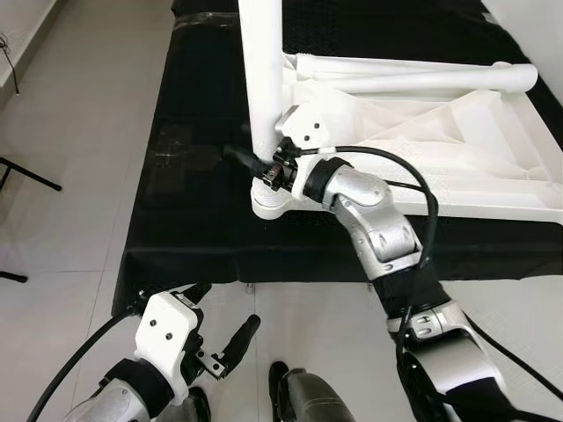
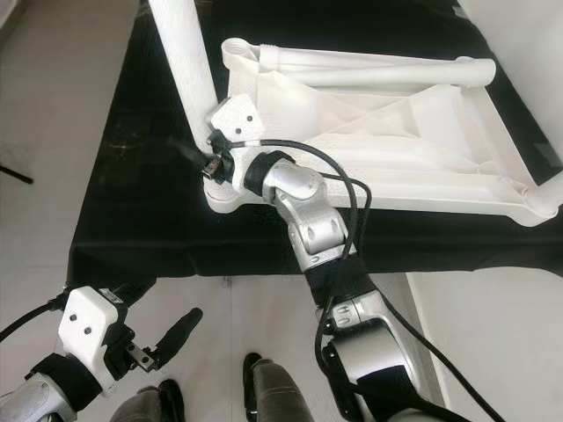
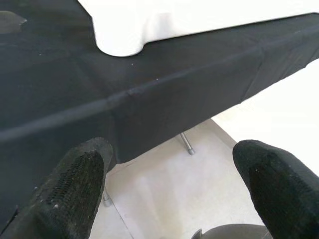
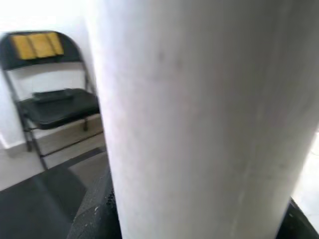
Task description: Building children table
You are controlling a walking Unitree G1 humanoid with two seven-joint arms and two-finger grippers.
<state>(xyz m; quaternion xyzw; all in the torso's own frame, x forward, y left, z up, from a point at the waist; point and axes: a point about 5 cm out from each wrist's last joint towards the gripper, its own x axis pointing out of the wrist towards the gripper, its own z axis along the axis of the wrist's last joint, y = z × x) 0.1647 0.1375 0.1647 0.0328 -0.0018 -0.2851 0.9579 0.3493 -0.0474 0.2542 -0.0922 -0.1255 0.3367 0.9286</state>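
A black-draped work table [image 1: 185,220] is seen stretching ahead, and on it the white children's tabletop [image 1: 457,141] is laid upside down, its ribbed underside facing up. A loose white leg [image 1: 413,79] is laid across the far part of that frame. At the near left corner, a second white leg [image 1: 261,70] is stood upright in the corner socket [image 1: 273,200], right by the cloth's front edge. The right gripper [image 1: 257,163] is clamped around that upright leg just above the socket, one black finger visible poking out past the leg's left side; in the right wrist view the leg is pressed close between the dark fingers [image 4: 94,209]. A black folding chair [image 4: 50,94] is seen behind it against a white wall. Down low, the left gripper [image 1: 224,325] is held over the pale floor before the table, fingers spread wide apart and nothing between them, the cloth's hanging edge [image 3: 149,89] ahead of it.
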